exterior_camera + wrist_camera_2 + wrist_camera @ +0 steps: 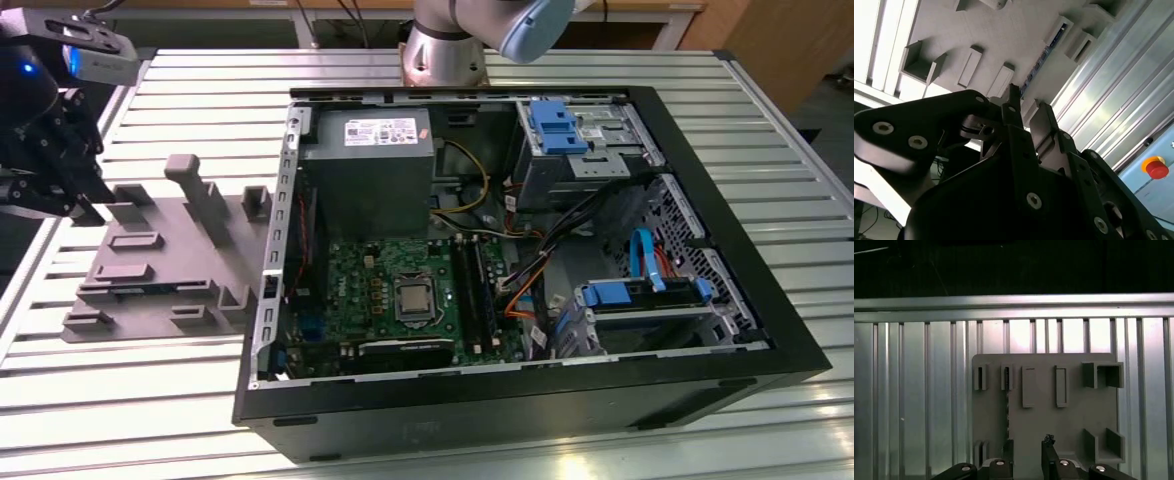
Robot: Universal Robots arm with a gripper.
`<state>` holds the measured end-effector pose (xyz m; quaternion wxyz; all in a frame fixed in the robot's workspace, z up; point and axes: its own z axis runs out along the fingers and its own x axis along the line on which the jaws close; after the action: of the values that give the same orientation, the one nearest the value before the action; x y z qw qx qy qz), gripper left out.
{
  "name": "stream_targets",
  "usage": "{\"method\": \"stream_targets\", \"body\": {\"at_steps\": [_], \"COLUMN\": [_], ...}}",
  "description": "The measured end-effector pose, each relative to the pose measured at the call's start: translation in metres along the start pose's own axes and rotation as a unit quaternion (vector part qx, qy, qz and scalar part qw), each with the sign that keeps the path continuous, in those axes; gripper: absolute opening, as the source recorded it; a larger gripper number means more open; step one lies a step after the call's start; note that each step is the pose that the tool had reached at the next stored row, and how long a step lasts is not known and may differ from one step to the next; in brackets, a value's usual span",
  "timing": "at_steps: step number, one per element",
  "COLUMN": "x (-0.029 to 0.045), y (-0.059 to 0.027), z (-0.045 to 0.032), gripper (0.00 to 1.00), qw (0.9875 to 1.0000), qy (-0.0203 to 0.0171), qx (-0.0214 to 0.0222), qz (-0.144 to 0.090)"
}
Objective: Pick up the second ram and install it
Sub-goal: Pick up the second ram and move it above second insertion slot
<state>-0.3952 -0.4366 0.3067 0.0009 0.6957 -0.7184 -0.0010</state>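
Gripper, parted and empty, hovers over the second ram edgewise in its grey holder; light, stiff, fragile, likely best pinched across the flat faces

Ribbed aluminium tabletop, glare on slats. Wooden panel behind, exterior view's right. Red mushroom button beyond table edge, second wrist view.
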Motion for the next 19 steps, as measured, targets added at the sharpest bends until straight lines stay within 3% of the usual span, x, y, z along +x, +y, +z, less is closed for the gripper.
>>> {"method": "stream_targets", "body": {"at_steps": [3, 6, 13, 19], "x": [0.0, 0.0002, 0.0013, 0.0015], "y": [0.0, 0.0002, 0.0101, 0.0122], "z": [0.0004, 0.0025, 0.0149, 0.0257], "gripper": [0.36, 0.36, 0.36, 0.37], "qw": [1.0, 0.9996, 0.9996, 0.9997], "qy": [0.0, -0.0001, 0.0001, 0.0009], "qx": [0.0, 0.0001, 0.0007, 0.0029], "qz": [-0.005, -0.03, -0.03, -0.023]}}
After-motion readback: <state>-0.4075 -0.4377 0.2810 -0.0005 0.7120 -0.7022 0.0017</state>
